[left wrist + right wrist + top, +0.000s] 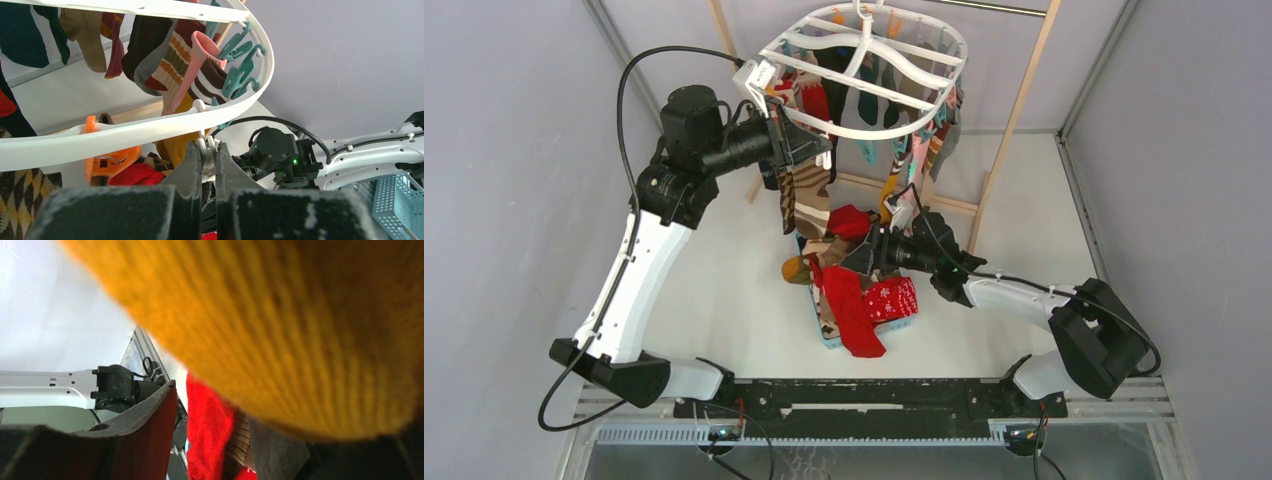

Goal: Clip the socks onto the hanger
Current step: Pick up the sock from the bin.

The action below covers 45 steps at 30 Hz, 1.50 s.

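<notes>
The left claw [206, 150], upper left of the top view, is pinched on a white plastic clip [207, 167] at the rim of the large white oval plastic hanger [125, 132]. The right claw [866, 257], mid-frame, reaches into loose fabric socks [854, 310] heaped in a light-blue basket [829, 337] (a mustard knit sock [300, 330] fills its camera, so I cannot tell its grip).

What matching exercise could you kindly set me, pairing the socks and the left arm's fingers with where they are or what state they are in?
1. red sock with white snowflakes
2. brown-and-cream argyle sock
3. mustard knitted sock
4. left arm's black fingers

A. fills the right wrist view
B. shut on a white plastic clip
C. hangs below the white plastic oval hanger's rim
D. lies on the small light-blue plastic basket

Pairs: 1-D, 2-C, 3-A, 4-B
</notes>
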Each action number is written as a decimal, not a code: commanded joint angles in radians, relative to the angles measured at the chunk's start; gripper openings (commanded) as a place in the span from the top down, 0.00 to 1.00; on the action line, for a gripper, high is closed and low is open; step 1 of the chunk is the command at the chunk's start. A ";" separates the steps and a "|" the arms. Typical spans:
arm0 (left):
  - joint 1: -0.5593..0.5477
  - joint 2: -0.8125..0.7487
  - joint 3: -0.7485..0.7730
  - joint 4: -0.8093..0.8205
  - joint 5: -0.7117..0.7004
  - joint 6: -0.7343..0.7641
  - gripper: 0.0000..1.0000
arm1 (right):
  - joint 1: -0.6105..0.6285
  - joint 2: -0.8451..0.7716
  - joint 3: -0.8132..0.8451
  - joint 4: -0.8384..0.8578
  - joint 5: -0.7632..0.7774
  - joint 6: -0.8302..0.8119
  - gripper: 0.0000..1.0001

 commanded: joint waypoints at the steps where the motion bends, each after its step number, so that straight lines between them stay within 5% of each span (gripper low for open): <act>1: -0.003 -0.041 -0.001 -0.007 0.052 0.008 1.00 | 0.012 -0.013 0.012 0.036 0.004 -0.001 0.40; 6: -0.002 -0.039 -0.001 -0.006 0.054 0.004 1.00 | 0.035 -0.051 0.002 -0.028 0.097 -0.045 0.41; 16: -0.002 -0.048 -0.005 0.001 0.055 0.000 1.00 | 0.026 0.023 -0.082 0.291 -0.014 0.155 0.54; 26: -0.002 -0.047 -0.004 -0.002 0.059 0.002 1.00 | 0.023 0.074 -0.109 0.390 -0.040 0.241 0.64; 36: -0.002 -0.044 0.004 -0.001 0.061 -0.002 1.00 | 0.027 0.086 -0.109 0.335 -0.028 0.215 0.51; 45: -0.002 -0.045 0.002 -0.002 0.064 -0.004 1.00 | 0.007 0.015 -0.133 0.496 -0.101 0.284 1.00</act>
